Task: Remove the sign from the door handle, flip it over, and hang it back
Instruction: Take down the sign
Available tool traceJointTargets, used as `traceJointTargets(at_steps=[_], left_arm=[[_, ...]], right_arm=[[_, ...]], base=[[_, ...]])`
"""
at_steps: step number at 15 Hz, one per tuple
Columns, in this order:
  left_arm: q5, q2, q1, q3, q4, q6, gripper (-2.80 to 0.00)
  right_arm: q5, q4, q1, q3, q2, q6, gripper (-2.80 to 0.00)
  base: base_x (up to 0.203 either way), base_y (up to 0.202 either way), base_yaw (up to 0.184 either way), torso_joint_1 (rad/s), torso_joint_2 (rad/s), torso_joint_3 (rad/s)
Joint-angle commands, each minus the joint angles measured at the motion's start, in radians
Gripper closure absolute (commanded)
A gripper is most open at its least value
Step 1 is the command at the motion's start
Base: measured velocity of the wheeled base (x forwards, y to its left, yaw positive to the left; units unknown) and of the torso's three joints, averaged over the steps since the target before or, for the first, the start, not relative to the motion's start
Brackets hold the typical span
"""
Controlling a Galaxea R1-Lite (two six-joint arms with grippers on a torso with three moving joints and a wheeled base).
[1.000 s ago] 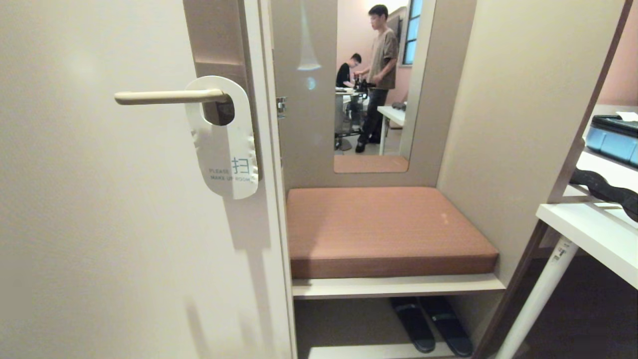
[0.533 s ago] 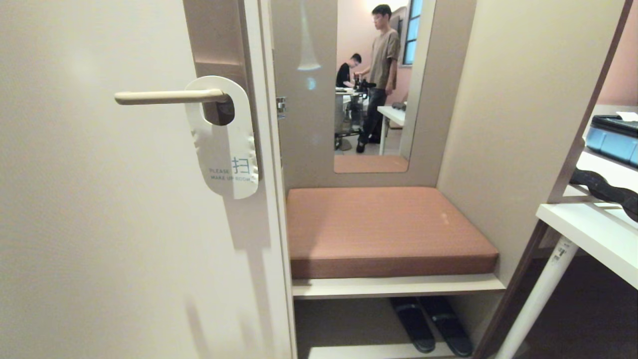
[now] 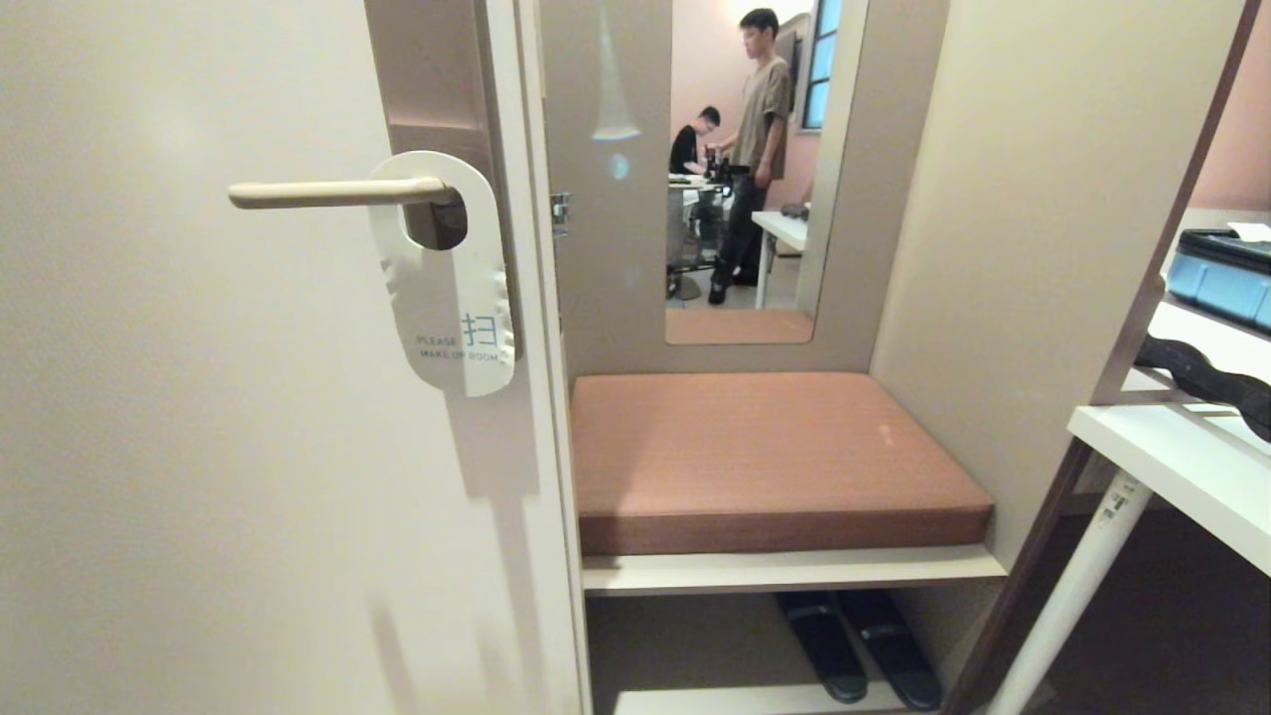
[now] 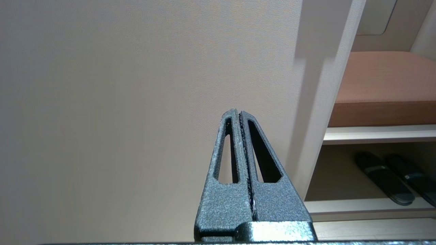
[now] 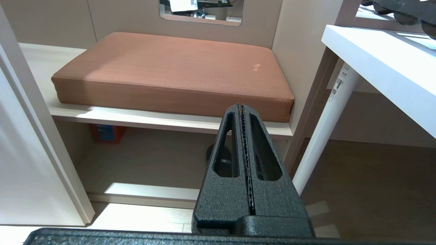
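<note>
The sign (image 3: 447, 288) hangs on the door handle (image 3: 333, 192) in the head view, white face out, reading "PLEASE MAKE UP ROOM". The cream lever runs level through the sign's oval hole, in front of a brownish-grey backplate (image 3: 429, 70). Neither arm shows in the head view. My left gripper (image 4: 238, 114) is shut and empty, pointing at the plain door panel low down. My right gripper (image 5: 241, 107) is shut and empty too, pointing toward the cushioned bench. The sign and the handle are out of both wrist views.
Right of the door edge (image 3: 536, 397) is a nook with a brown cushion (image 3: 765, 457) on a shelf, dark slippers (image 3: 859, 645) beneath. A mirror (image 3: 745, 169) reflects two people. A white table (image 3: 1172, 467) with a white leg (image 3: 1067, 596) stands at the right.
The standing person in the mirror has shifted slightly. The sign, the handle and the camera have kept still.
</note>
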Motion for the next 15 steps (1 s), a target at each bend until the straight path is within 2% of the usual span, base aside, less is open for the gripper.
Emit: traceJointTargets(at_steps=[1, 15], left_arm=[[0.000, 0.000, 0.000, 0.000, 0.001, 0.000, 0.00], [0.000, 0.000, 0.000, 0.000, 0.001, -0.003, 0.00]], right_arm=[[0.000, 0.001, 0.001, 0.000, 0.000, -0.001, 0.00], [0.000, 0.001, -0.001, 0.000, 0.000, -0.001, 0.00]], base=[[0.000, 0.000, 0.000, 0.000, 0.00, 0.000], [0.000, 0.000, 0.000, 0.000, 0.00, 0.000]])
